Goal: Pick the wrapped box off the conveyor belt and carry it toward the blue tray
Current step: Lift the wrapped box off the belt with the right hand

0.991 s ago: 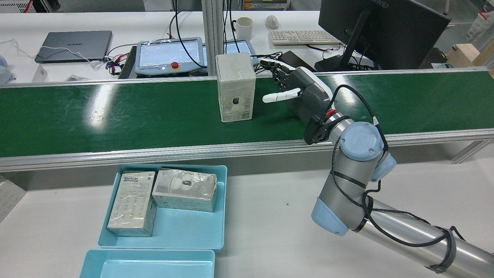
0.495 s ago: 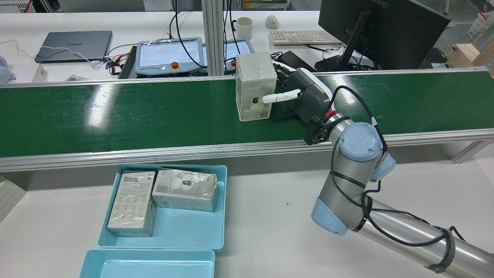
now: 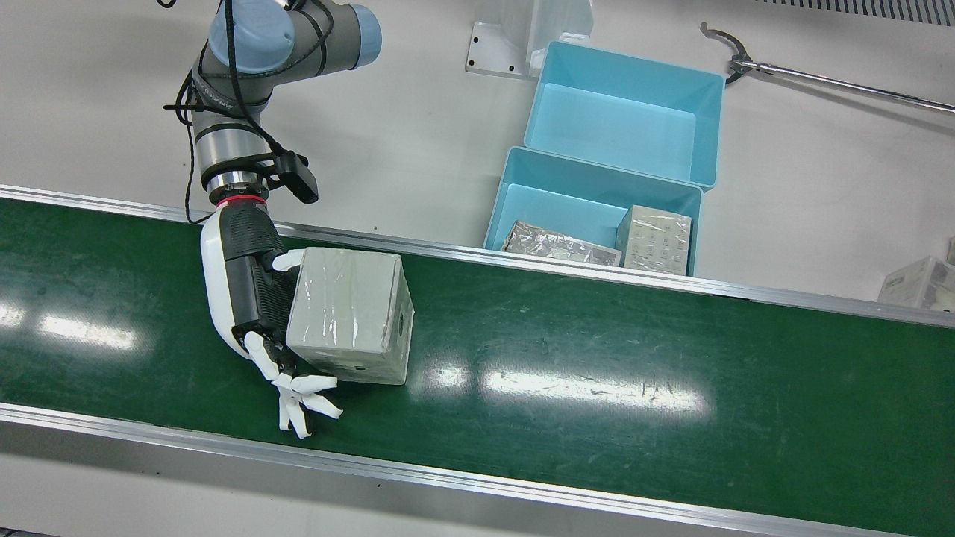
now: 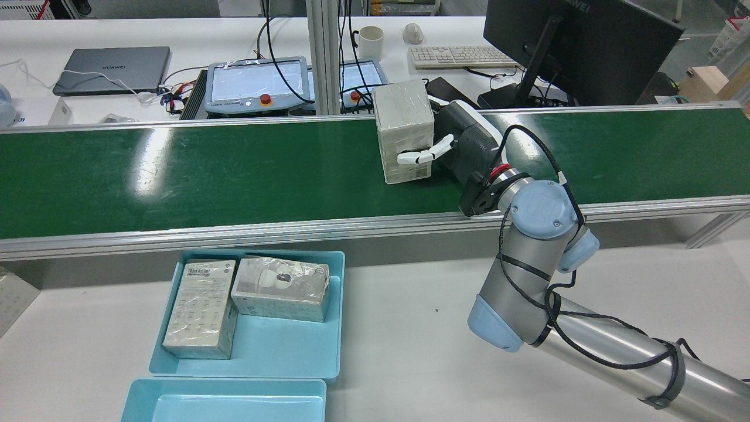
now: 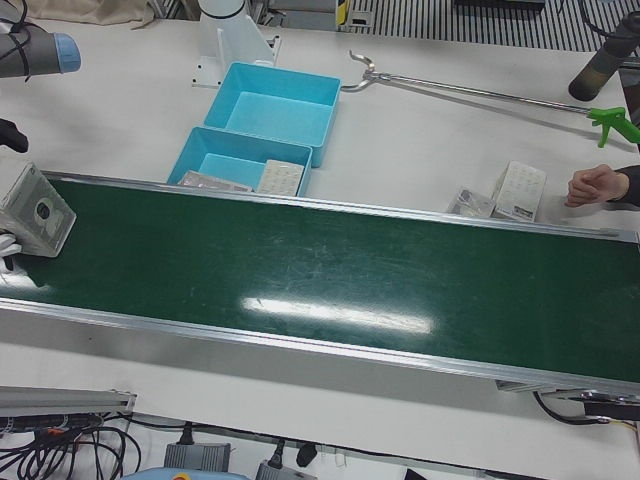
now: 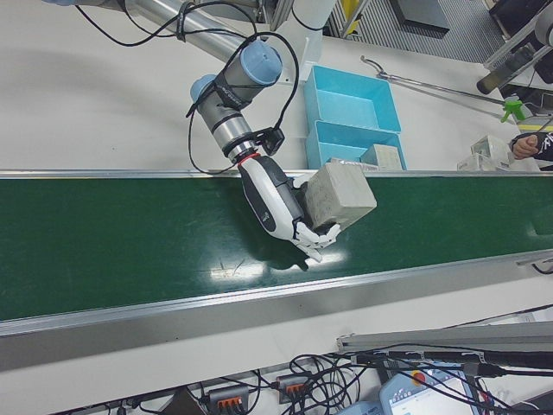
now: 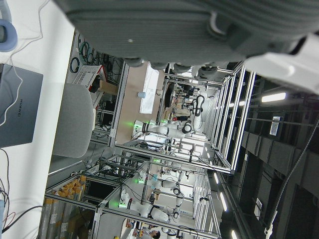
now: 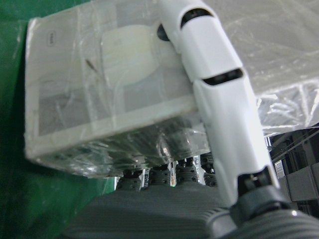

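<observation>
The wrapped box stands a little tilted on the green conveyor belt, against the palm of my right hand. In the rear view the box has the hand on its right, with the thumb bent across its near face. The right hand view shows the thumb lying over the box and the fingers behind it. The hand is still closing on the box. The blue tray sits on the table before the belt. The left hand view shows the palm of my left hand at the top and the lab below it.
Two wrapped boxes lie in the blue tray. A second, empty blue tray sits beside it. A long reach pole lies on the table. Loose boxes and a person's hand are at the belt's far end.
The box rode along the belt toward my right hand and now rests against its palm. The thumb went from straight to bent over the box's near face.
</observation>
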